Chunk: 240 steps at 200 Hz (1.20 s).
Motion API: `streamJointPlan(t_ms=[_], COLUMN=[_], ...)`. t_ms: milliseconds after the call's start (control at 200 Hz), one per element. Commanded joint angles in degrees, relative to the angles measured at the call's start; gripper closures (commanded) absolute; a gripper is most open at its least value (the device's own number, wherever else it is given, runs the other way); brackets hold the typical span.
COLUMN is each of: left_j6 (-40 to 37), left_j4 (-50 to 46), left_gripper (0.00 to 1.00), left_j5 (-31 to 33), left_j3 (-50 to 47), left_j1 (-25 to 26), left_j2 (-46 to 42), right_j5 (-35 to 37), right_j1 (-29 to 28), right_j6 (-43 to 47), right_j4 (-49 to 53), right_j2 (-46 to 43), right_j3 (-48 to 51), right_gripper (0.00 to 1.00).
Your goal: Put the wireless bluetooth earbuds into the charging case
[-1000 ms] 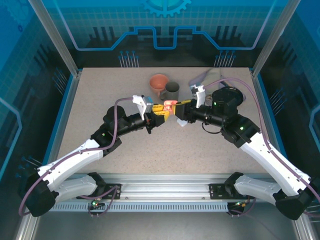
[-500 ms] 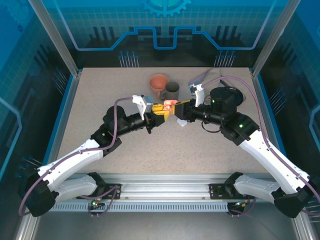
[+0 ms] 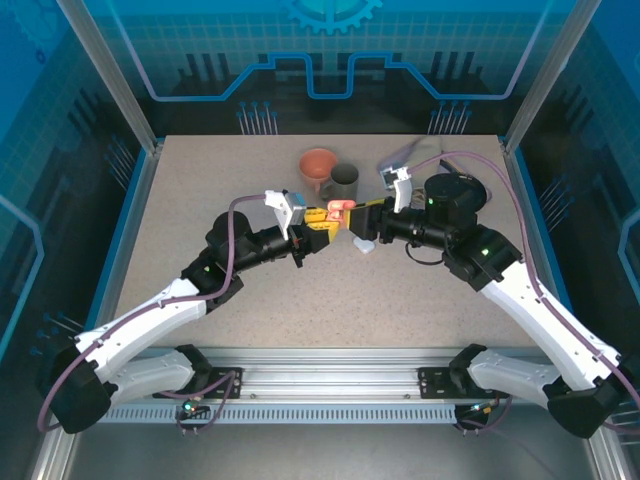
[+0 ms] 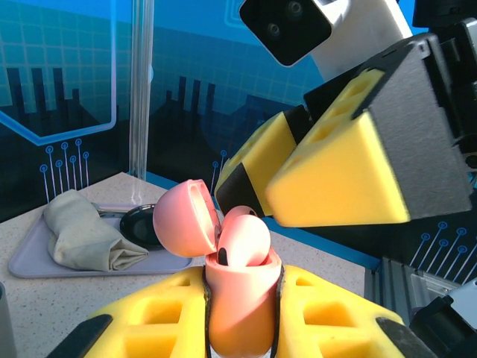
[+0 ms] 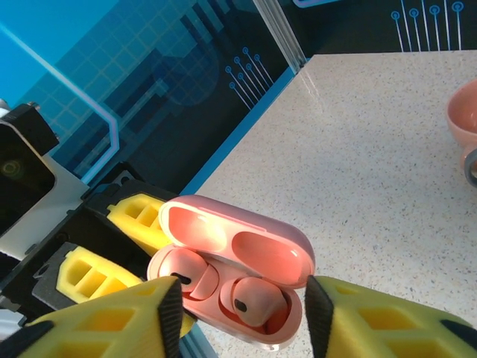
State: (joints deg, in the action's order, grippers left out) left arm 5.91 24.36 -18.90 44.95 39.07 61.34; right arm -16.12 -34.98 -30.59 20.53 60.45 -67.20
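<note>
Overhead, two arms reach inward over the speckled beige worktop (image 3: 200, 200) and meet near its middle. The left gripper (image 3: 325, 222) comes in from the left. Its yellow jaws are closed tight on one salmon-pink, pebble-shaped plastic charging case (image 3: 338, 210), which they hold clear of the worktop. The left wrist view shows the case body clamped upright between the two pads, with its hinged lid swung open to one side.

In the right wrist view, two salmon-pink stemmed earbuds (image 5: 186, 280) sit side by side in the charging case, one in each well, their dark tips showing. In the left wrist view one of them shows above the rim.

Behind the meeting point stand two cups side by side: one terracotta-pink plastic cup (image 3: 318, 165) and one grey cup (image 3: 344, 180).

The right gripper (image 5: 240, 306) faces the case from the right. Its jaws stand partly apart, one yellow pad on each side of the case's front. They grip nothing, and whether a pad brushes the case cannot be told.

One small white object (image 3: 366, 246) lies on the worktop just below the right gripper, too small to identify.

Farther right, at the back edge, one flat grey tray (image 4: 22, 265) carries one folded beige cloth (image 4: 82, 239).
</note>
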Motion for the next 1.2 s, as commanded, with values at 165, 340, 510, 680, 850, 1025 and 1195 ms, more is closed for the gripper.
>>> streamJointPlan(t_ms=[165, 340, 510, 680, 850, 1025, 1195], left_j6=[-0.9, -1.0, -1.1, -1.2, -1.2, -1.3, -1.3], left_j4=[2.3, 2.4, 2.4, 2.0, 1.7, 1.3, 1.1], left_gripper=[1.0, 1.0, 1.0, 1.0, 1.0, 1.0, 1.0], left_j5=[-0.7, -1.7, -2.2, -2.0, -2.0, -2.0, -1.7], left_j3=[1.0, 1.2, 1.1, 1.1, 1.1, 1.3, 1.4], left_j1=[0.4, 0.4, 0.4, 0.4, 0.4, 0.4, 0.3], left_j2=[-1.0, -1.3, -1.7, -1.9, -1.8, -1.8, -1.8], right_j5=[-2.4, -17.4, -29.0, -33.2, -35.7, -37.1, -38.1], right_j1=[6.3, 14.3, 15.4, 13.7, 11.9, 11.0, 11.0], right_j6=[4.4, 6.8, 7.5, 8.0, 7.4, 6.5, 6.6], right_j4=[2.9, -1.7, -4.1, -6.2, -8.5, -10.7, -10.3], right_j2=[-4.8, -4.9, 1.3, 5.8, 7.9, 8.1, 7.9], right_j3=[-1.4, 1.5, -0.2, -2.1, -2.8, -3.2, -3.8], right_gripper=[0.31, 0.0, 0.0, 0.0, 0.0, 0.01, 0.07])
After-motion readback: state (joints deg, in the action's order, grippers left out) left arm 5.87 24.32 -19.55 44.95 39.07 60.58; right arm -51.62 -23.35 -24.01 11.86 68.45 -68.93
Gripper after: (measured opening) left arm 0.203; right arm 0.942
